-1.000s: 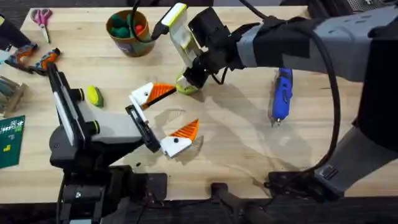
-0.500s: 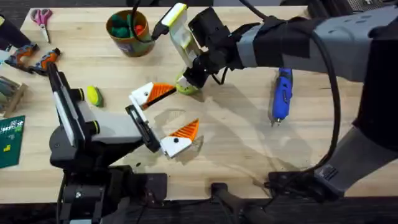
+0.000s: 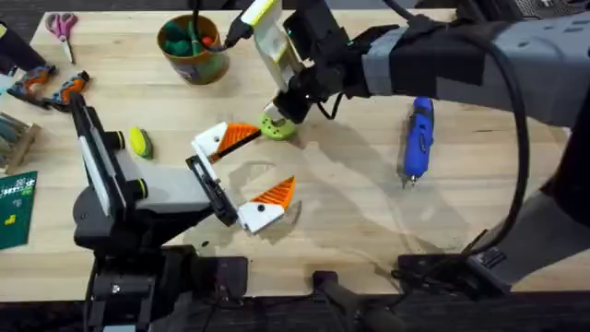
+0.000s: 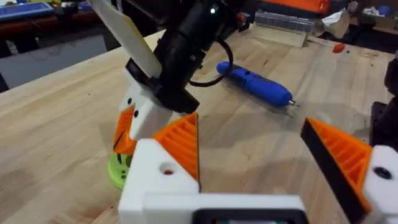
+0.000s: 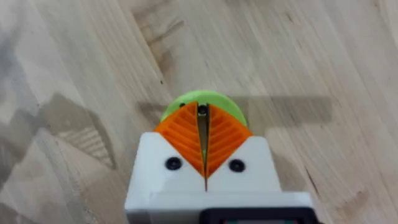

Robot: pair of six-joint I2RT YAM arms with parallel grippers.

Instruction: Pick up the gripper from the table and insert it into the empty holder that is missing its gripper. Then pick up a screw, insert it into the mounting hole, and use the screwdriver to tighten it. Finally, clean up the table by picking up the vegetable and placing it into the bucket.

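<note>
My left gripper [image 3: 273,161] stands open over the table's middle, and each white finger base carries an orange wedge tip [image 4: 180,140]. A dark mounting hole [image 4: 166,169] shows in the near base. My right gripper [image 3: 282,114] hangs just above the green disc [image 3: 277,128], shut on a small dark screw [image 5: 202,111] pinched at the tips of its orange pads. The blue screwdriver [image 3: 418,138] lies to the right. Just behind the left arm lies the yellow-green vegetable [image 3: 138,141]. At the back stands the bucket [image 3: 192,57].
Orange-handled pliers [image 3: 55,88] and pink scissors [image 3: 63,26] lie at the far left. A green circuit board [image 3: 17,207] sits at the left edge. Coloured toys fill the bucket. Bare wood lies between the left gripper and the screwdriver.
My right gripper has lifted up and slightly away from the green disc, which now shows more fully. The left arm has not moved.
</note>
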